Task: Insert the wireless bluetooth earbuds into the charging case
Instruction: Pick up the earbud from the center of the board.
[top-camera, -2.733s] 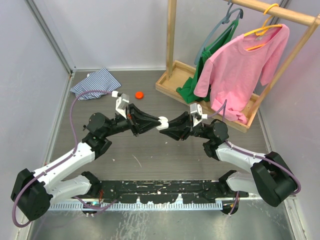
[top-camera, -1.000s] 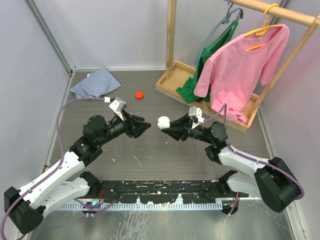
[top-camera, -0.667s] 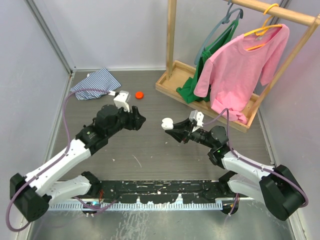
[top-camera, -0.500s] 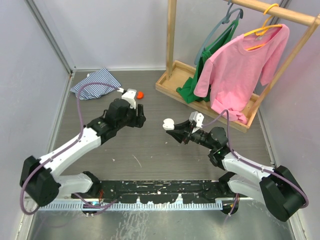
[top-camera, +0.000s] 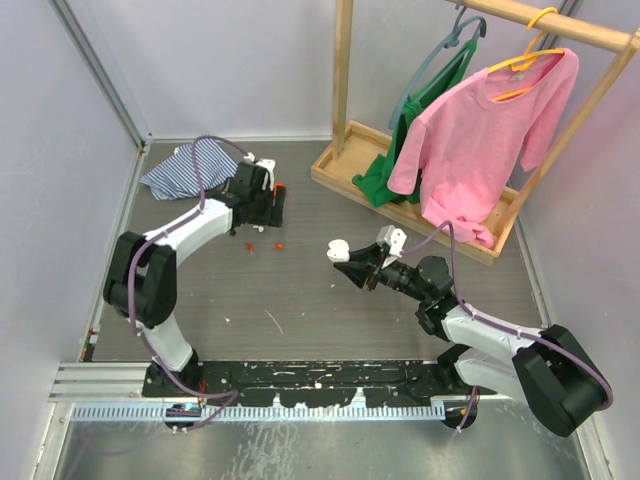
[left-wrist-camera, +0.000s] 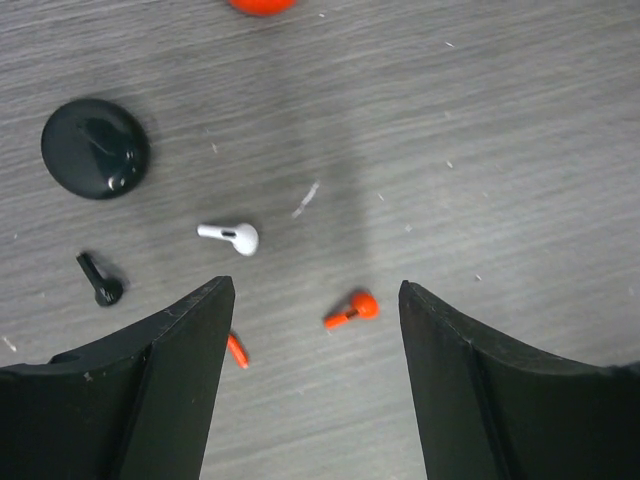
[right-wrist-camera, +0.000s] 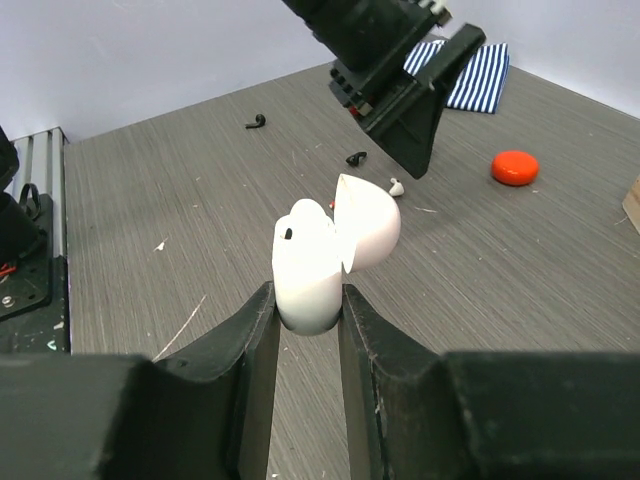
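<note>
On the grey table (top-camera: 300, 290), the left gripper (left-wrist-camera: 315, 300) hangs spread above scattered white, black and red-orange earbuds (left-wrist-camera: 230, 236) while the right gripper (right-wrist-camera: 305, 305) pinches the open white charging case (right-wrist-camera: 320, 250).

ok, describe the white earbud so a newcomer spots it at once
Start at the striped cloth in the far left corner of the table; the left gripper hangs open beside it. Under it, by a round black puck, the white earbud is the only white piece, between the black earbud and the orange earbud.
</note>
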